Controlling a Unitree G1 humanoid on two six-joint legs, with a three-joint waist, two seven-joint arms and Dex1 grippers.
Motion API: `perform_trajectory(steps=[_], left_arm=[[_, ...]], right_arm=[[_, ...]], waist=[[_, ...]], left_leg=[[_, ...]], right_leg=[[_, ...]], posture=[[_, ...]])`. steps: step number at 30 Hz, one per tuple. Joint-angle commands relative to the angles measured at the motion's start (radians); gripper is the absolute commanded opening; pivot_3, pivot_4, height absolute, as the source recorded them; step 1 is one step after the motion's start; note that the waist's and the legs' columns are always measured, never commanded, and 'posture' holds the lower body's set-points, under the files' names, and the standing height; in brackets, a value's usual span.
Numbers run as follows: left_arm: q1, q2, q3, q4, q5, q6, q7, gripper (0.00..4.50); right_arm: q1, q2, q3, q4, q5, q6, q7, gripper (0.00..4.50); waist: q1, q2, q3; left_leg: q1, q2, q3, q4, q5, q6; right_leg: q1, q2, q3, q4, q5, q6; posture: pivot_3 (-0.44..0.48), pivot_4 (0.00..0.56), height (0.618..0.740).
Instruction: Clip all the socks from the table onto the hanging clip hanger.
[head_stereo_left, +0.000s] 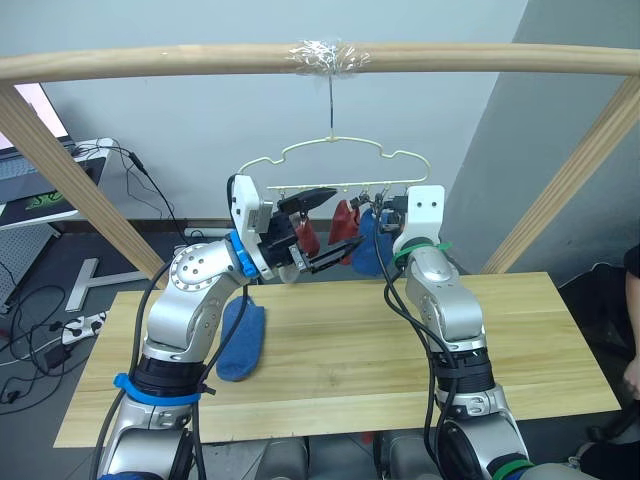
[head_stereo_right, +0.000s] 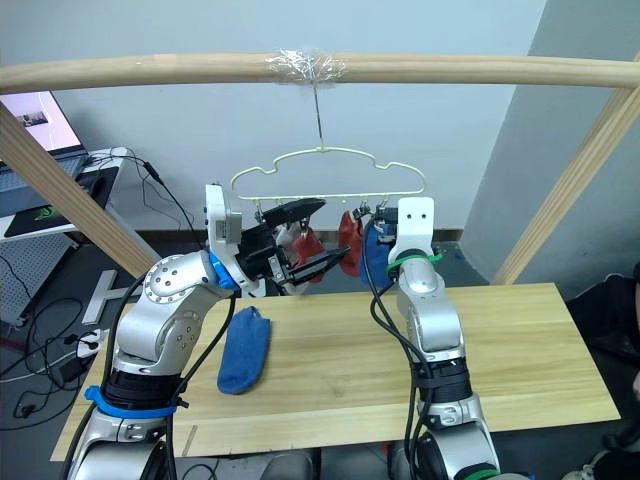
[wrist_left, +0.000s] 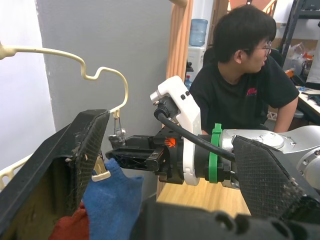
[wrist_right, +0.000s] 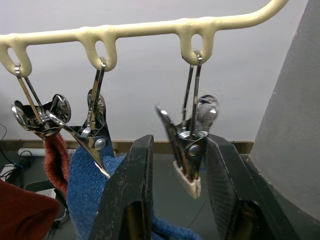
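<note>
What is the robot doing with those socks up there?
The robot is clipping socks onto the clip hanger that hangs from a wooden rail. Two rust red socks and one blue sock already hang from its clips. The right gripper is open around an empty clip at the hanger's end. The left gripper is open beside the hanging socks. Another blue sock still lies on the table.

shiny metal clips (wrist_right: 192, 130) — fuzzy knit socks (wrist_right: 90, 185)
</note>
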Motion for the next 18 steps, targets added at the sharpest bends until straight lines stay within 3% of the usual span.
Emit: perform_trajectory(steps=[1,6,18], left_arm=[[-0.001,0.005,0.014,-0.042,-0.011,-0.008,-0.001,4.5],[-0.008,0.002,0.011,-0.033,-0.008,-0.009,0.0,4.5],[-0.016,0.002,0.009,-0.035,-0.009,-0.003,0.0,4.5]], right_arm=[[0.008,0.009,-0.001,-0.099,0.017,0.03,0.002,1.49],[0.031,0.008,0.025,-0.119,0.006,0.028,0.011,1.49],[-0.054,-0.013,-0.019,0.012,-0.002,-0.046,-0.014,1.49]], waist=[[0.0,0.0,0.0],[-0.001,0.0,0.0],[-0.001,0.0,0.0]], left_leg=[[0.0,0.0,0.0,0.0,0.0,0.0],[0.0,0.0,0.0,0.0,0.0,0.0],[0.0,0.0,0.0,0.0,0.0,0.0]], right_leg=[[0.0,0.0,0.0,0.0,0.0,0.0],[0.0,0.0,0.0,0.0,0.0,0.0],[0.0,0.0,0.0,-0.001,0.0,0.0]], posture=[[0.173,0.141,0.74],[0.164,0.148,0.74],[0.168,0.151,0.74]])
